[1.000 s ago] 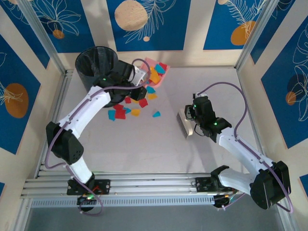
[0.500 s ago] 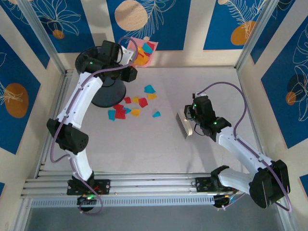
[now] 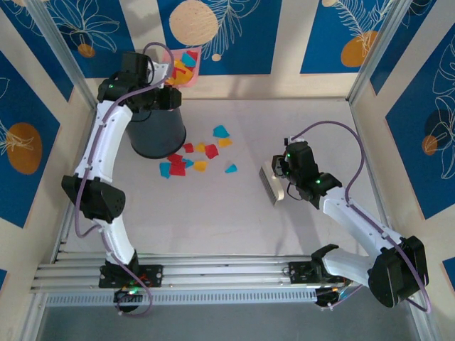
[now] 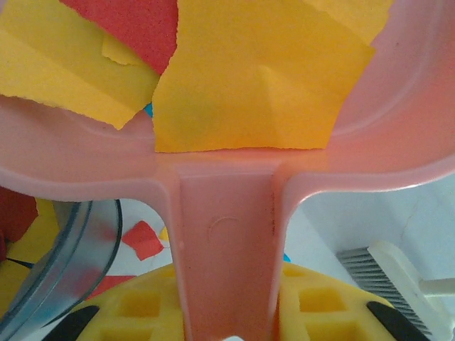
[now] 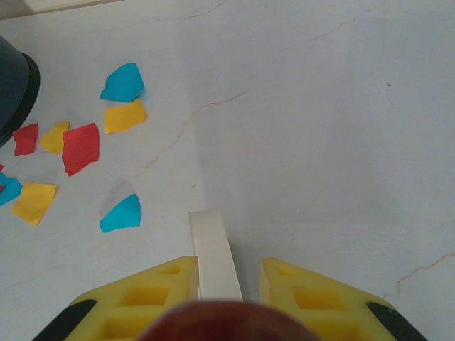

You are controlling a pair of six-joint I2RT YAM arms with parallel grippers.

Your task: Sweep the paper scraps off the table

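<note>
Swung pink dustpan point(image 3: 186, 65) of paper scraps point(image 3: 187, 60) farther left by black bin point(image 3: 158, 133), left jaws clamping it, right jaws grasping brush point(image 3: 272, 183).

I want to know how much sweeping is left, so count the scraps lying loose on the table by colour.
Red scraps: 4
Yellow scraps: 3
Cyan scraps: 4
Total: 11 on the table. The reds nearest the bin overlap, so that count is approximate.

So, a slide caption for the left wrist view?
Left gripper holds the pink plastic dustpan, loaded with torn yellow and red paper scraps.
</note>
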